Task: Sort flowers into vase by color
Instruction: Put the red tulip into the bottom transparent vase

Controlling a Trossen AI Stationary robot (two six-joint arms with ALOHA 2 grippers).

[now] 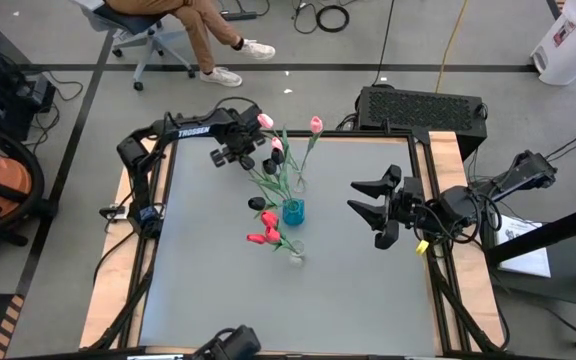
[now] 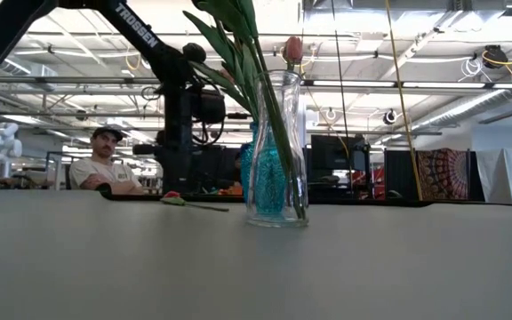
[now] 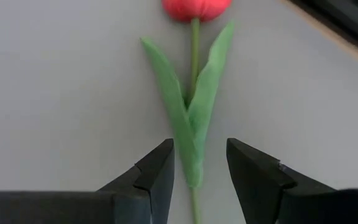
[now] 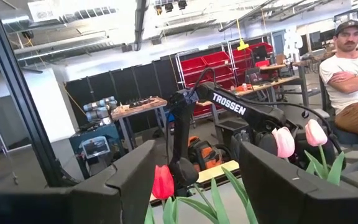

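Observation:
A tulip with a red-pink head (image 3: 196, 7) lies flat on the grey table, its stem and two green leaves (image 3: 194, 118) running toward my left gripper (image 3: 199, 155). That gripper points down at the table's far left (image 1: 240, 152), open, one finger on each side of the stem and lower leaf, with a gap to both. A blue vase (image 1: 293, 212) and two clear vases (image 1: 295, 255) stand mid-table, holding pink, black and red tulips by their stems. My right gripper (image 1: 366, 200) hangs open above the table's right side.
One clear vase (image 2: 278, 151) stands nearer the front, with the blue vase (image 2: 265, 178) behind it. A person (image 1: 193, 25) sits on a chair beyond the far edge. There is bare table in front of and to the left of the vases.

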